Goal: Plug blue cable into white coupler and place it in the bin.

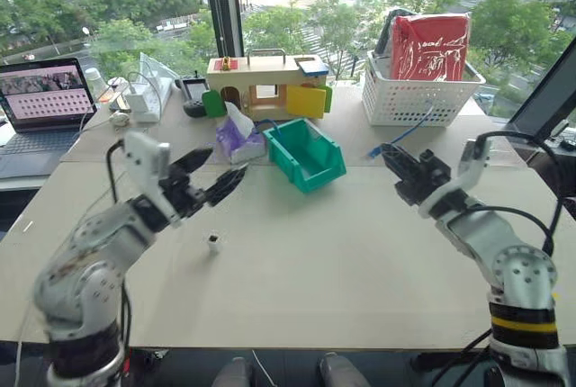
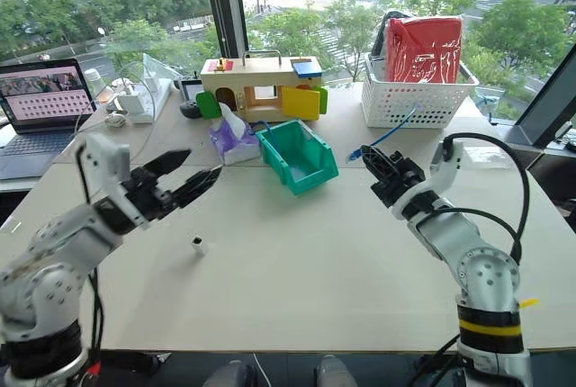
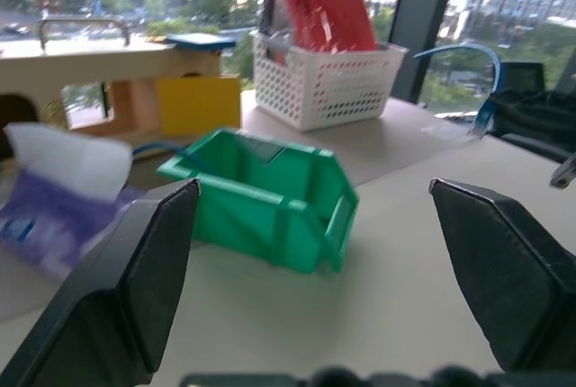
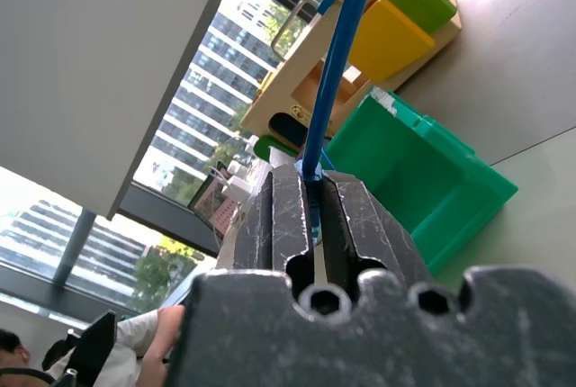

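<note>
— Between the right gripper's (image 4: 317,216) two black fingers, what is pinched?

— The blue cable (image 4: 337,63). The fingers are pressed together on one end of it, and the cord runs up and away from the gripper, out toward the white lattice basket (image 1: 421,90) at the far right of the table (image 1: 360,261). From the head view the gripper (image 1: 393,164) is held above the tabletop, right of the bin.

— And the white coupler?

— It sits by itself on the bare table (image 1: 213,243), a tiny white block, just below and in front of the left gripper (image 1: 216,175). Nothing touches it, and it is well apart from the cable.

— Left gripper's state?

— Spread wide and empty. In its wrist view the two fingers (image 3: 135,279) stand far apart, with the bin between them in the distance.

— Where is the bin?

— The teal-green bin (image 1: 306,155) is near the middle of the table, towards the back, between the two arms. Its inside looks empty. A purple tissue pack (image 1: 238,138) lies just beside it on the left.

— Behind that?

— A wooden toy house (image 1: 265,81) with green, yellow and blue flaps. The basket holds a red bag (image 1: 430,45). At the far left is an open laptop (image 1: 40,103).
</note>
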Available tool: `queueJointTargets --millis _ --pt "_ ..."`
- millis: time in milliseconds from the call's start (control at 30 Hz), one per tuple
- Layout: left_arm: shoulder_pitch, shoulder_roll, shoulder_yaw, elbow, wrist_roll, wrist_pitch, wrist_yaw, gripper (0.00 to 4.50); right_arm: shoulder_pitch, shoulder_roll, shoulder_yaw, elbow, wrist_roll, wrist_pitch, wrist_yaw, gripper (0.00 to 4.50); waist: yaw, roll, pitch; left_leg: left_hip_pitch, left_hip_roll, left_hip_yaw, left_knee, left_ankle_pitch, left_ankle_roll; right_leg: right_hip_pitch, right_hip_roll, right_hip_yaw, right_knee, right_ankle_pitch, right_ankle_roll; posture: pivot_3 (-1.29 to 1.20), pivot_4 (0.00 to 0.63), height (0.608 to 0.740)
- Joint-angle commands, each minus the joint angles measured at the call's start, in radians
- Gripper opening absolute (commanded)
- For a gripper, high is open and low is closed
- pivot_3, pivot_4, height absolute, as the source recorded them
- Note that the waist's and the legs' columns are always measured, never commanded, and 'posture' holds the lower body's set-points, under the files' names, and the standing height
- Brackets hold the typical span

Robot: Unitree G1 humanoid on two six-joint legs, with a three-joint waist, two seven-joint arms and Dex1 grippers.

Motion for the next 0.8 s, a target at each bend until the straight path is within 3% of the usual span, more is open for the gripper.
queueJointTargets --millis 33,233,733,800 --pt "0.124 -0.041 0.020 -0.116 -0.007 -0.088 0.028 4.41 -0.070 0.016 -0.004 0.031 -0.020 0.048 0.063 0.00 0.005 0.000 0.000 0.000 0.000 0.001 0.000 0.000 0.000 0.000 -0.001 0.001 -0.001 0.000 0.000 0.00 0.150 0.715" --pt "0.372 -0.114 -0.143 -0.004 0.222 -0.337 0.044 4.41 -0.108 0.034 -0.026 0.053 -0.056 0.083 0.078 0.00 0.002 -0.001 -0.001 0.001 0.000 0.002 0.000 0.000 0.000 0.001 -0.001 0.001 -0.002 0.001 0.000 0.00 0.150 0.715" --pt "0.292 -0.194 -0.289 0.371 0.359 -0.571 0.050 4.41 -0.067 0.016 -0.116 -0.044 -0.038 0.114 0.003 0.00 -0.005 -0.002 0.000 0.000 0.001 0.003 0.000 0.000 0.000 0.000 0.000 0.001 -0.001 0.001 -0.001 0.00 0.150 0.715" --pt "0.306 -0.196 -0.282 0.398 0.354 -0.585 0.048 3.89 -0.065 0.013 -0.126 -0.052 -0.039 0.112 -0.007 0.00 -0.003 -0.002 0.000 0.000 0.001 0.003 0.000 0.000 0.000 0.000 0.000 0.001 -0.001 0.001 0.000 0.00 0.150 0.715"
